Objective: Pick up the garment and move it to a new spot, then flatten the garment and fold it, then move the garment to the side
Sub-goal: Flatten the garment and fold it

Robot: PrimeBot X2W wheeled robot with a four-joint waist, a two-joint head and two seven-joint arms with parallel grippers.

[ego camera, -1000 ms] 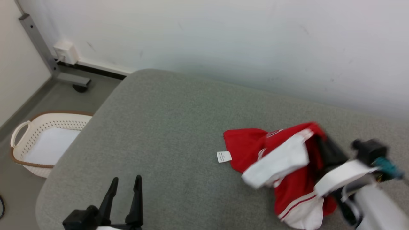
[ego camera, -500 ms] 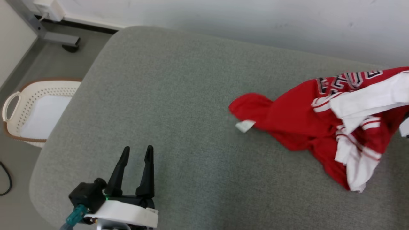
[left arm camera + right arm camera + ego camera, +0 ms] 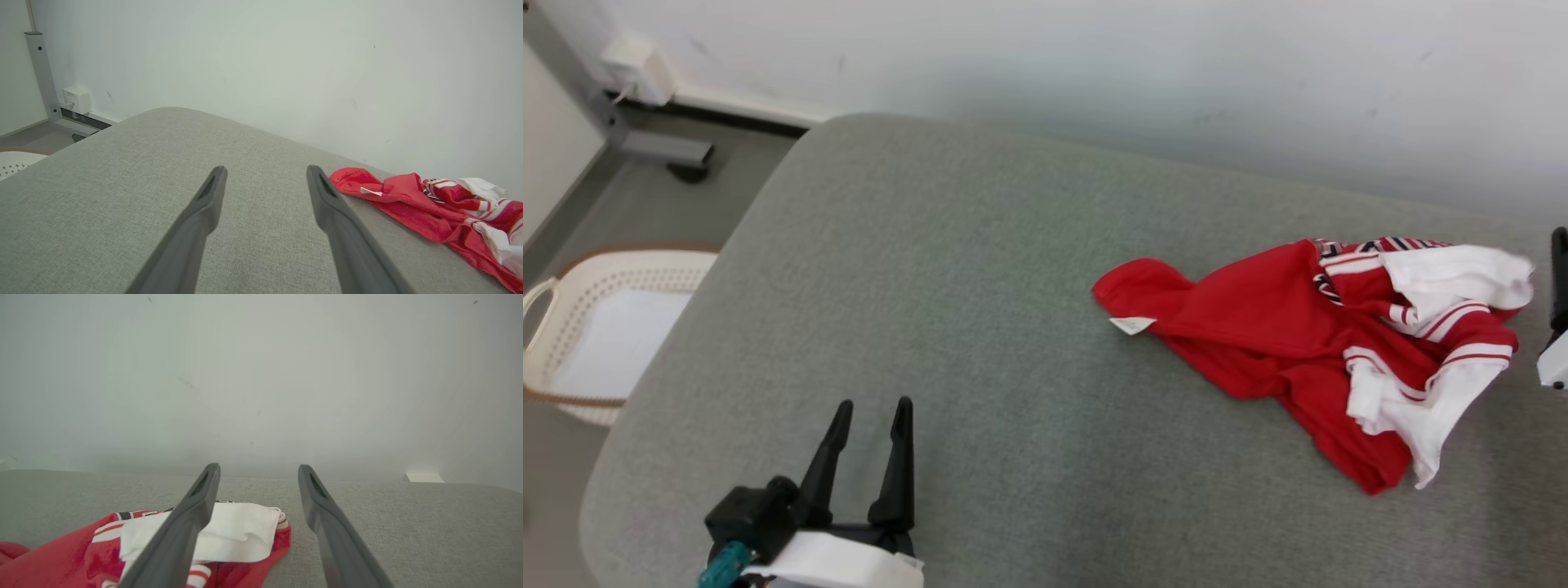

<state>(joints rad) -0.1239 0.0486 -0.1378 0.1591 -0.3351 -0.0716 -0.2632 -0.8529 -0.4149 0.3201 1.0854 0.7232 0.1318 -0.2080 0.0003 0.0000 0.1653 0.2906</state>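
The garment (image 3: pixel 1282 327) was found crumpled on the tabletop (image 3: pixel 980 286), just left of the right hand (image 3: pixel 258 468), its long axis run out leftward from it. Both hands were held open and empty. The left hand (image 3: pixel 873 403) was judged well apart, the right nearer.

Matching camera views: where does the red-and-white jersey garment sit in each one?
Head view: red-and-white jersey garment right of centre, crumpled on the grey fabric surface.
Left wrist view: garment lower right.
Right wrist view: garment lower left.
Shared landmark: its white fabric fold.
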